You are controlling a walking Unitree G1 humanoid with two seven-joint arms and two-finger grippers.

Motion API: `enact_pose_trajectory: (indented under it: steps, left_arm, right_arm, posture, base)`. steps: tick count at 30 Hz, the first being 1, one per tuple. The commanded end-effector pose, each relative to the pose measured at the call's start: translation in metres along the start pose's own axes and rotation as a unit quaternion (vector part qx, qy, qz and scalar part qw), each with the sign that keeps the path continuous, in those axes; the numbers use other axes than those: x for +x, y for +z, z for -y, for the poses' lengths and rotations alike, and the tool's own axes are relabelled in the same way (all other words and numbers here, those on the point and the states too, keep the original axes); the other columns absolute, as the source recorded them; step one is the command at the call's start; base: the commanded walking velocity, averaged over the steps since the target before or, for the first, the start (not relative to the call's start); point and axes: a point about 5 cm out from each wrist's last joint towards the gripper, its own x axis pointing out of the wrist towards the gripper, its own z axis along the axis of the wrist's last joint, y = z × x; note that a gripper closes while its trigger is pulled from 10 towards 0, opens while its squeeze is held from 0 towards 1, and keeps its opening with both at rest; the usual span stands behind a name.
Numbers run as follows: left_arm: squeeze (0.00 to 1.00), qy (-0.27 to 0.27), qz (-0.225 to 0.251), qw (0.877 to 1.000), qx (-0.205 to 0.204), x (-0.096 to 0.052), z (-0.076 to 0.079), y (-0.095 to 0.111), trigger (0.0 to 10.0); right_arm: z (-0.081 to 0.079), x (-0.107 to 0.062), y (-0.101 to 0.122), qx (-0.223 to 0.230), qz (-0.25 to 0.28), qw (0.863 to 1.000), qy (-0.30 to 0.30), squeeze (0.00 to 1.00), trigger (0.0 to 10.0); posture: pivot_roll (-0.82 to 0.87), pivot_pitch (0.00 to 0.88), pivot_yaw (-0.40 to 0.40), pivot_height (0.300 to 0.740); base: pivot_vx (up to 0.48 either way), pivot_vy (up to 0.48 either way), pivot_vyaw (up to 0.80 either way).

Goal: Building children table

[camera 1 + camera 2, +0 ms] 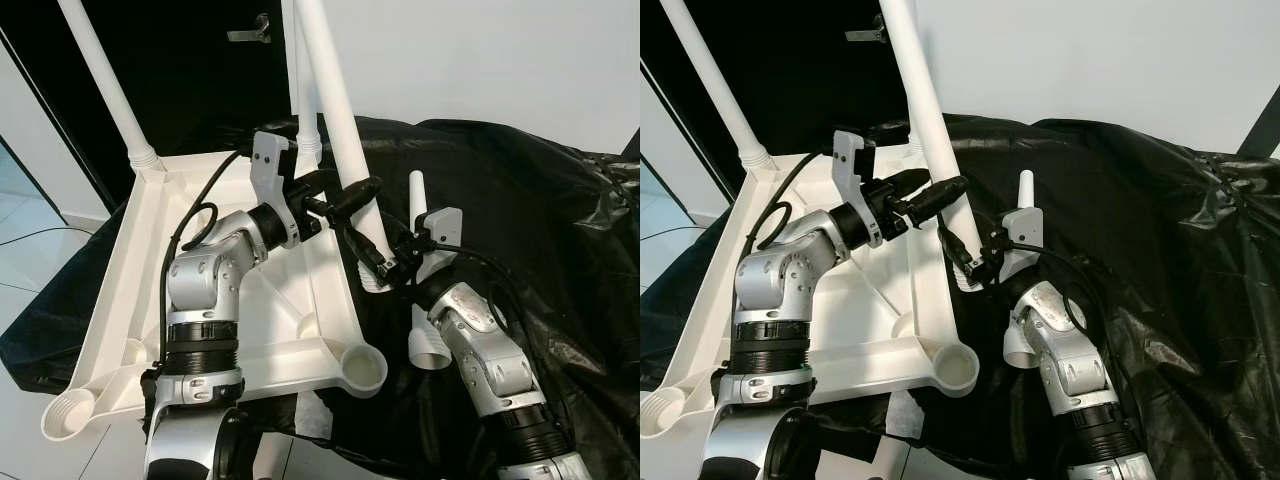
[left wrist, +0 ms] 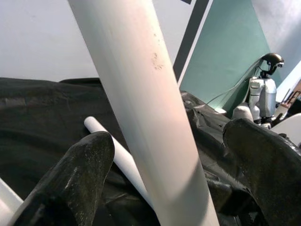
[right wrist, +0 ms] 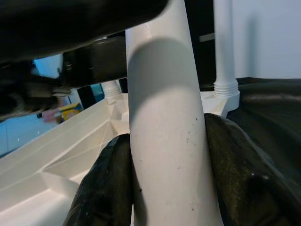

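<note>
White leg [image 1: 340,130] stands tilted over the tabletop [image 1: 150,260]; right gripper [image 1: 375,262] clamped on its lower end, left gripper [image 1: 345,197] spread around it higher up.

A surface draped in crinkled black plastic sheeting [image 1: 520,200] is seen across the centre and right of the frame. An upturned white plastic tabletop [image 1: 150,290] is laid on its left part, overhanging toward the lower left. A loose white leg [image 1: 425,330] is laid on the sheeting just right of centre.
</note>
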Motion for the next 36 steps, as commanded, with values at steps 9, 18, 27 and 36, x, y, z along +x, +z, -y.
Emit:
enact_pose_trajectory:
  steps: [9, 18, 27, 36]
  left_arm:
    - [0.0, 0.006, 0.012, 1.0, -0.009, 0.006, -0.007, 0.014, 10.0]
    - [0.0, 0.023, 0.007, 0.999, -0.039, 0.009, -0.017, 0.022, 0.0]
    - [0.0, 0.02, 0.006, 0.999, -0.039, 0.008, -0.013, 0.022, 0.0]
    - [0.0, -0.007, 0.045, 0.999, 0.015, 0.011, 0.011, 0.039, 10.0]
  right_arm:
    - [-0.011, -0.004, 0.002, -0.024, 0.012, 0.999, 0.028, 0.0, 10.0]
    - [-0.015, -0.012, -0.004, -0.046, 0.005, 0.998, 0.031, 0.0, 10.0]
    - [-0.012, -0.012, -0.005, -0.05, 0.002, 0.998, 0.025, 0.0, 10.0]
    - [-0.004, -0.008, -0.003, -0.044, -0.02, 0.999, -0.001, 0.85, 10.0]
  posture:
    - [0.01, 0.0, 0.035, 0.74]
    - [0.0, 0.0, 0.047, 0.74]
    - [0.0, 0.0, 0.048, 0.74]
    - [0.0, 0.0, 0.049, 0.74]
  base:
    - [0.0, 0.0, 0.0]
    - [0.0, 0.0, 0.0]
    - [0.0, 0.0, 0.0]
    - [0.0, 0.0, 0.0]
